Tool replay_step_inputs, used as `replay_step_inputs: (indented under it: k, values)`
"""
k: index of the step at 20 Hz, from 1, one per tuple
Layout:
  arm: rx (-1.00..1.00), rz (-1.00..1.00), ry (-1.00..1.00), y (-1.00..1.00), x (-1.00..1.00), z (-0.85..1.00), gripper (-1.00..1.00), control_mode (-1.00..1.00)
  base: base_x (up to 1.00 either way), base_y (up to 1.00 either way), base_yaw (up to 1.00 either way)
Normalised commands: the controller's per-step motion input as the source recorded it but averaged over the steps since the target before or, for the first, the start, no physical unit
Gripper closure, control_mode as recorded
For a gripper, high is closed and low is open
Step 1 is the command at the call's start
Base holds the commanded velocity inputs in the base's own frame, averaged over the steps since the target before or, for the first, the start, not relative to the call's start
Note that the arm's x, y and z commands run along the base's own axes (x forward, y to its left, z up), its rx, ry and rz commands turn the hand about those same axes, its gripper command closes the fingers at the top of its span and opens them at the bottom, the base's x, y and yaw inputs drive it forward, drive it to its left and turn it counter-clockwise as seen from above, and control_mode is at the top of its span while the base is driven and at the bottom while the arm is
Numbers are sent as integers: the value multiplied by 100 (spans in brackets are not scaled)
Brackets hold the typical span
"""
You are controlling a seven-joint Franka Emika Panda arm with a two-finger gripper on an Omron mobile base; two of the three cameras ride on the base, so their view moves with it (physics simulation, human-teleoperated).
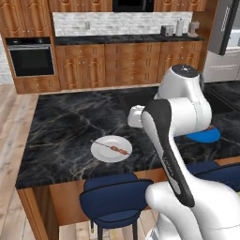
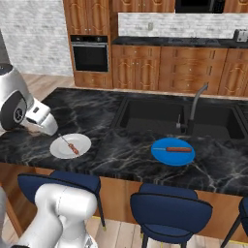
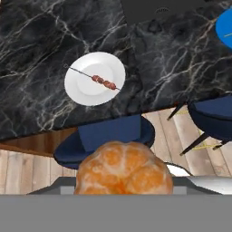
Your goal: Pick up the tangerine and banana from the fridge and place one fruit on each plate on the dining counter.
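Dining counter point(image 1: 61, 126) glossy veined marble, wooden base; tangerine point(image 3: 123, 168) matt, segmented; white plate point(image 3: 81, 84) smooth.

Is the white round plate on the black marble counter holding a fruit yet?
No fruit yet. The white round plate carries just a thin reddish skewer; the small orange tangerine sits at the claw, over the floor.

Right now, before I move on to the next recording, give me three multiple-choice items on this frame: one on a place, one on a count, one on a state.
1. Where is the white plate?
A. in the sink
B. on the dining counter
C. on a stool

2. How many plates are on the counter?
A. one
B. two
C. three

3. What is the state of the gripper?
A. open, empty
B. holding the tangerine
C. holding a banana

Key: 1 B, it rests on the black marble; 2 B, white plus the blue plate; 3 B, the orange fruit sits at the fingertips in the hand view.
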Motion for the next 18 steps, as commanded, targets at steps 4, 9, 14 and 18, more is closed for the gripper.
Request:
replay_step_inputs:
  k: [4,9,14,18]
  values:
    - [0,0,14,4,100,-58,100,-100,0,0,0]
    - [0,0,3,1,95,-58,100,-100,0,0,0]
    - [-1,0,0,13,92,-62,100,-100,0,0,0]
    - [0,0,0,18,87,-61,100,-100,0,0,0]
